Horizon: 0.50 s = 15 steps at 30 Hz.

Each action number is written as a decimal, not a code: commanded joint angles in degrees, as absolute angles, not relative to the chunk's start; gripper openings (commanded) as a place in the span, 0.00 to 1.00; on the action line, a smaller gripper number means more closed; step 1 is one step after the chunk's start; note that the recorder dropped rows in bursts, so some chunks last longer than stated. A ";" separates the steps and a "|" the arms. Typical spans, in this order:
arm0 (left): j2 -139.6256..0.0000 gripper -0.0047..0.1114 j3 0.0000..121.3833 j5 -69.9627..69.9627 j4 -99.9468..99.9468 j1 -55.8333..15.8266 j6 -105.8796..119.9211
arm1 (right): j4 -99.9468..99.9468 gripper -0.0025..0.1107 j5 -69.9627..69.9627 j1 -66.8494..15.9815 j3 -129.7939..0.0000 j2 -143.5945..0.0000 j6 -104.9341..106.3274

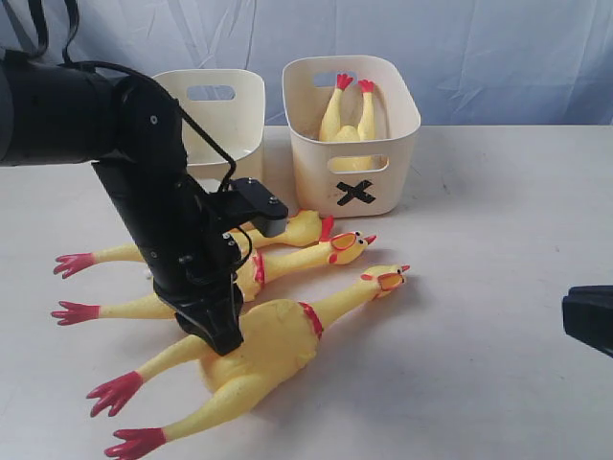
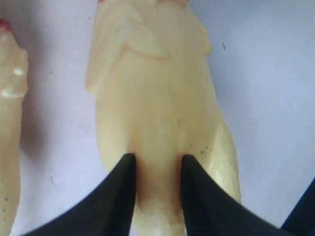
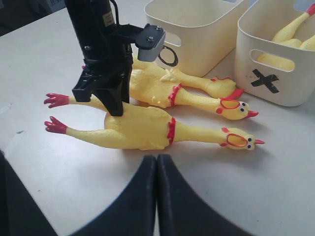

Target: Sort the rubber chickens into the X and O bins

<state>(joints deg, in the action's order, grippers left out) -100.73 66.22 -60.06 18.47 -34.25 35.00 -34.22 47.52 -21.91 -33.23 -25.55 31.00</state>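
My left jaws pinch the nearest chicken [image 1: 276,347] at lower centre; my right jaws are pressed together, holding nothing.

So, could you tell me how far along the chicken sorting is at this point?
Done: one chicken piece stands legs-up in the X bin. In hand: the left gripper pinches the nearest chicken, not yet lifted. Left: that one, the second chicken beside it and a yellow head behind them. Nothing shows in the other bin, whose mark is hidden.
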 commanded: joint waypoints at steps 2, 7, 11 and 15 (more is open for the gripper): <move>-96.87 0.04 66.11 -60.25 19.47 -34.49 35.14 | -34.40 0.01 47.40 -21.74 -32.99 -25.29 31.26; -95.15 0.04 66.11 -57.30 20.26 -34.49 35.14 | -34.40 0.01 47.40 -21.74 -32.99 -25.29 31.26; -94.33 0.04 66.25 -55.73 21.03 -34.49 35.14 | -34.40 0.01 47.40 -21.74 -32.99 -25.29 31.26; -93.95 0.04 66.34 -55.44 21.16 -34.49 35.14 | -34.40 0.01 47.40 -21.74 -32.99 -25.29 31.26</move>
